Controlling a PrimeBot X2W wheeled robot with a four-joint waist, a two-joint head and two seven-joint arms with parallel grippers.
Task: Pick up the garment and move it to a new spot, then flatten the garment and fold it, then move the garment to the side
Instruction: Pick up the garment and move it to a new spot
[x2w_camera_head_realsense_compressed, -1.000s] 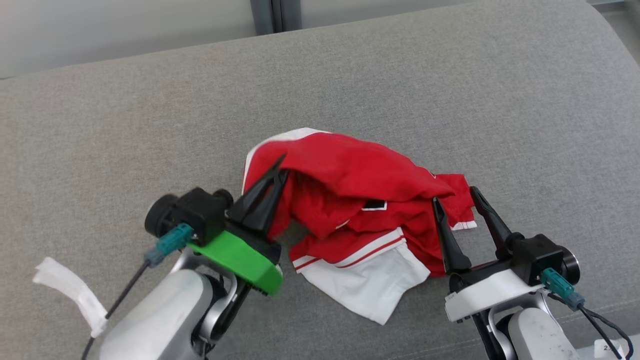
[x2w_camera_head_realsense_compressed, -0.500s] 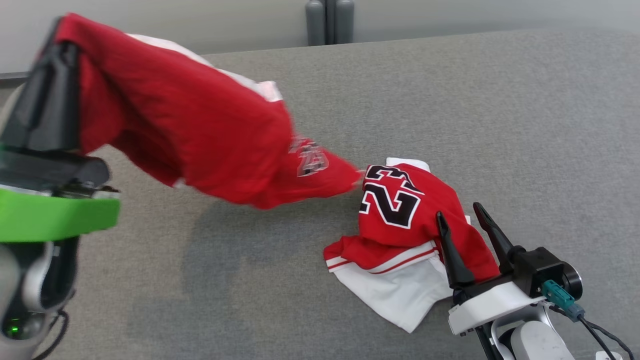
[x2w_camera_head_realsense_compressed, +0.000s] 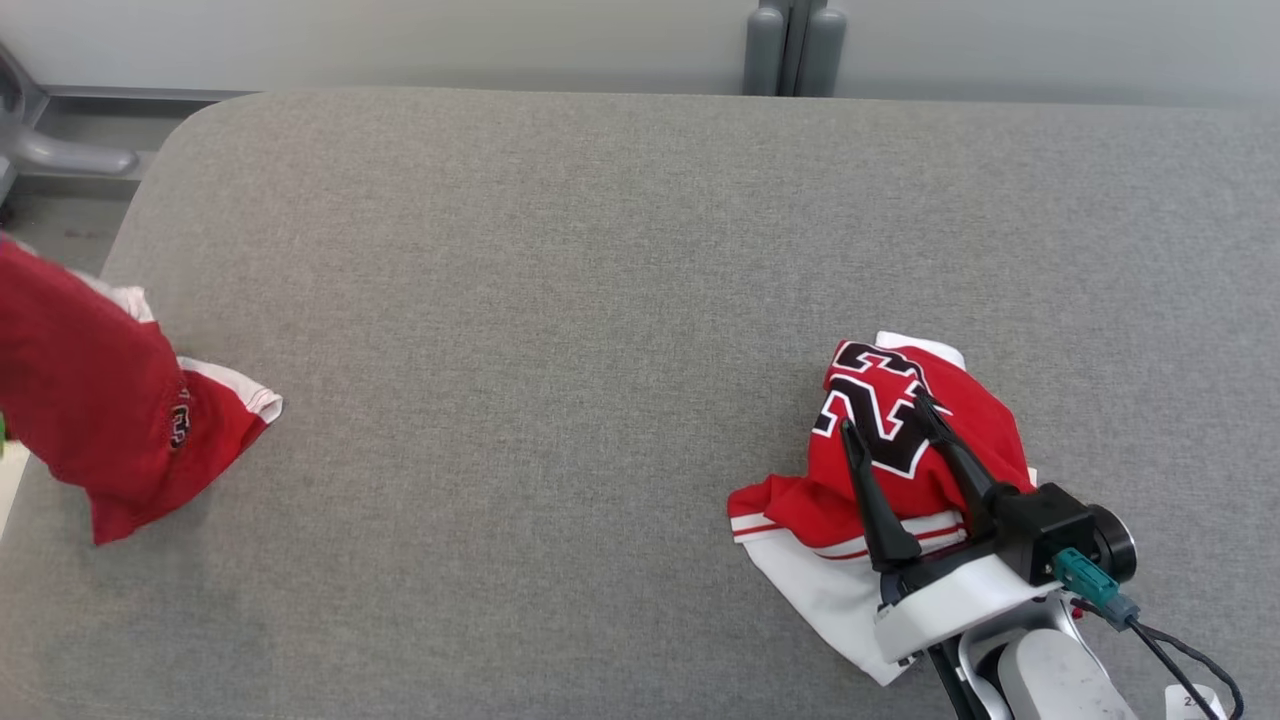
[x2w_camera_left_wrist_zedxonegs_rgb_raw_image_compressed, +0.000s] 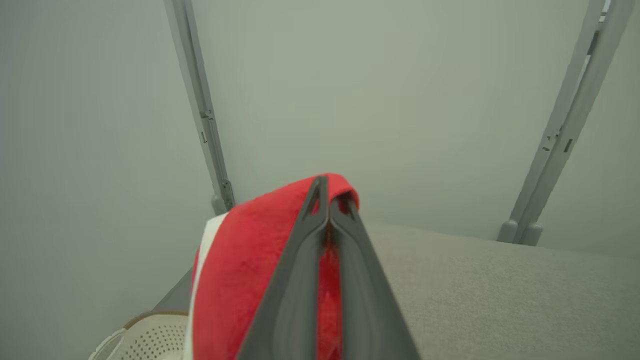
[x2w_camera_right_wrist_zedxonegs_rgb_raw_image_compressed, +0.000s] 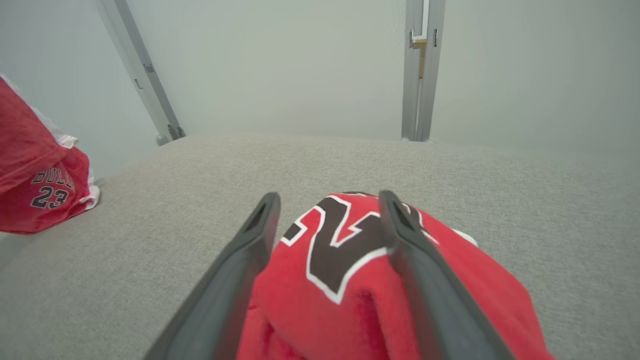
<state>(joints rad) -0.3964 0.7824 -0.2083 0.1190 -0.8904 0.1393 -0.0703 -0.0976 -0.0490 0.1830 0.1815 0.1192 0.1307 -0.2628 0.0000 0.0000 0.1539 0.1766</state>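
You lose the upper part of the held garment (x2w_camera_head_realsense_compressed: 90, 420) off the head view's left edge, and in the left wrist view its lower part runs off the bottom edge behind the pinched left end effector (x2w_camera_left_wrist_zedxonegs_rgb_raw_image_compressed: 327, 192). The fingers of the right end effector (x2w_camera_head_realsense_compressed: 884, 412) cover part of the number on the jersey (x2w_camera_head_realsense_compressed: 790, 500).

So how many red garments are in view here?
2. The left garment hangs from the shut left gripper at far left; the right garment lies crumpled beneath the open right gripper.
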